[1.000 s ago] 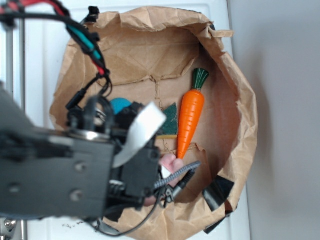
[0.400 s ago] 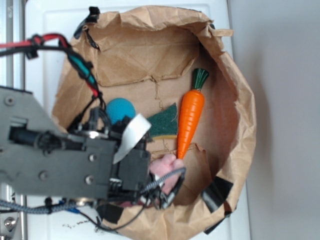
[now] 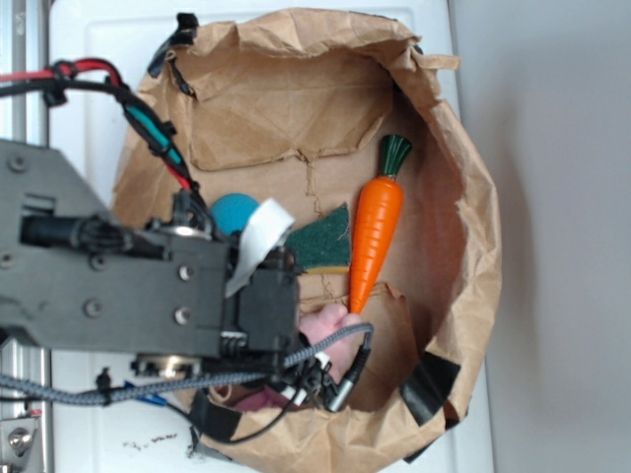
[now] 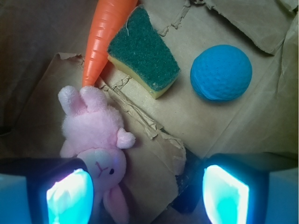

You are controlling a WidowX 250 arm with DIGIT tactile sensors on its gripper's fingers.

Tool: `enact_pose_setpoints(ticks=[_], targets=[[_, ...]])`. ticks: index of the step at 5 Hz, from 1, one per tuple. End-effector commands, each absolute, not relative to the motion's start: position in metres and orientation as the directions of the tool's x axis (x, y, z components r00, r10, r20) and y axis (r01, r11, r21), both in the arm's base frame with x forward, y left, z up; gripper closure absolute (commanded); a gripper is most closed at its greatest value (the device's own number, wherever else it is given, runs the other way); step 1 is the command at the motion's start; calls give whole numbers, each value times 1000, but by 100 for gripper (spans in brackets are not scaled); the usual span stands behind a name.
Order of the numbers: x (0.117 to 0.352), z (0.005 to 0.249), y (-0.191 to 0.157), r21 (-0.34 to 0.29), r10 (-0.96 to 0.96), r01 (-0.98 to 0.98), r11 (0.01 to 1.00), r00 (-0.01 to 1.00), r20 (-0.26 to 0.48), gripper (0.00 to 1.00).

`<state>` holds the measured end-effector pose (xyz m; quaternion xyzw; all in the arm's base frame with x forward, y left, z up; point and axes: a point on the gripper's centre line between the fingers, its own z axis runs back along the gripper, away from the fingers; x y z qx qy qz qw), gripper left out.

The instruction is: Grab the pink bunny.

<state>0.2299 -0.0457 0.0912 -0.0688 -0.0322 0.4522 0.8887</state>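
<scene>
Jaws are held wide apart and empty, low inside the crumpled brown paper bag (image 3: 296, 99) above the small soft pink plush bunny (image 4: 98, 140).

The gripper (image 4: 147, 189) is offset: its left pad (image 4: 70, 191) overlaps the bunny's head, so the toy is not yet centred between the pads. The bunny is seen near the bag's lower edge, feet touching the tip of the orange plastic carrot (image 4: 105, 32). A green-and-yellow sponge wedge (image 4: 142, 53) and a blue foam ball (image 4: 220, 72) lie farther in. From outside, the arm is reached over the bag's left rim, wrist apparently angled downward.

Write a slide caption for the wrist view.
Open claw above pink bunny, beside carrot, sponge and blue ball.
</scene>
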Motion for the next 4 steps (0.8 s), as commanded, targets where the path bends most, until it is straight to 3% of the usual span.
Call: enact_pose_setpoints(ticks=[1,4], targets=[[251,89,-49,-181,843,-824,537,533,75,0],[276,66,-65,-222,856,-828,515,512,76,0]])
